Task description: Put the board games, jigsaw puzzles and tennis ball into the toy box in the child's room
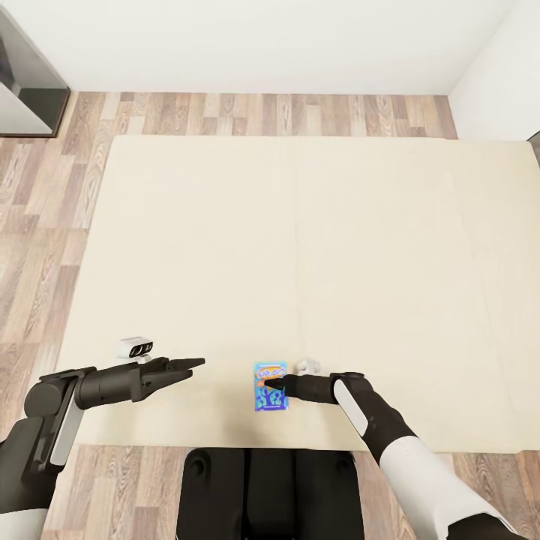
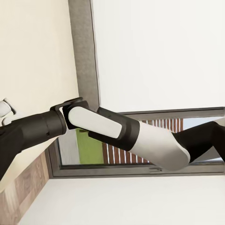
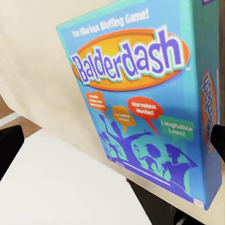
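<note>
Head view: a blue board game (image 1: 270, 386) lying flat on the cream bed (image 1: 315, 247), close to the near edge, long axis running near to far. Right gripper (image 1: 270, 385) reaching in from the right, tips over the box's right edge and face; jaw spacing not readable here, nor whether the box is clamped or merely touched. Left gripper (image 1: 191, 365) hovering well to the left of the box, fingers spread wide open, holding nothing. Clearly the right arm's job, being the one already at the box.

Left wrist view: looking sideways across the bed toward the right forearm (image 2: 117, 129), with a wall and window behind.

Right wrist view: the Balderdash lid (image 3: 140, 108) looming very close, tilted in frame, a dark fingertip (image 3: 218, 140) against the box's side and the other finger (image 3: 9, 145) set wide off the opposite side. Jaws spread, apparently straddling the box across its short width. Likely next: closing on the two long sides.
</note>
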Robot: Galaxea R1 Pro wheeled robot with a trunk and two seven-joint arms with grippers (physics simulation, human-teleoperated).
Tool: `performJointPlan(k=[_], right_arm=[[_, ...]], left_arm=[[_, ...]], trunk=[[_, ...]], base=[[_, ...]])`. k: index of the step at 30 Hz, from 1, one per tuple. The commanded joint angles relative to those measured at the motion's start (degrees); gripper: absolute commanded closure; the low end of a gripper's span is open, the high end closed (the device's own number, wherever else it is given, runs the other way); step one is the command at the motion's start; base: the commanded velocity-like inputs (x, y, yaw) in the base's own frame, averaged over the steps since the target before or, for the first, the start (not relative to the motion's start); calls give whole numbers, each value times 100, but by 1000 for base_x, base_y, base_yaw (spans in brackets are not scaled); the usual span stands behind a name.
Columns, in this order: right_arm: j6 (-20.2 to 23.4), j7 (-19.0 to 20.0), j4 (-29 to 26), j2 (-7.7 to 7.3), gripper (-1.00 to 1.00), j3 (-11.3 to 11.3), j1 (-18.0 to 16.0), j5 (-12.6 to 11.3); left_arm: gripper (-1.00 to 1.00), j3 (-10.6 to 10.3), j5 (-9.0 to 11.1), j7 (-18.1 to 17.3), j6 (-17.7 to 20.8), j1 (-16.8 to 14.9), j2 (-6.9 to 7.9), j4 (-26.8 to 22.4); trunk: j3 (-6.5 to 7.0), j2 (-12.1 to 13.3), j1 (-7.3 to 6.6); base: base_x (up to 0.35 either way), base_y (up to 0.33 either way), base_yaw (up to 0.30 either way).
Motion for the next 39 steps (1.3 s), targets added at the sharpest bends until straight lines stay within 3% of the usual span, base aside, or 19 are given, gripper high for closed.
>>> performJointPlan(k=[1,39], right_arm=[[28,0,-5,0,-100,1,-2,-14],[28,125,-43,-1,-100,13,-2,-9]], left_arm=[[-100,0,-3,-22,61,-1,2,-1],[-100,0,-3,-22,61,-1,-3,-1]], trunk=[[-6,-9,3],[-6,-9,3]], base=[[0,51,0],[0,74,0]])
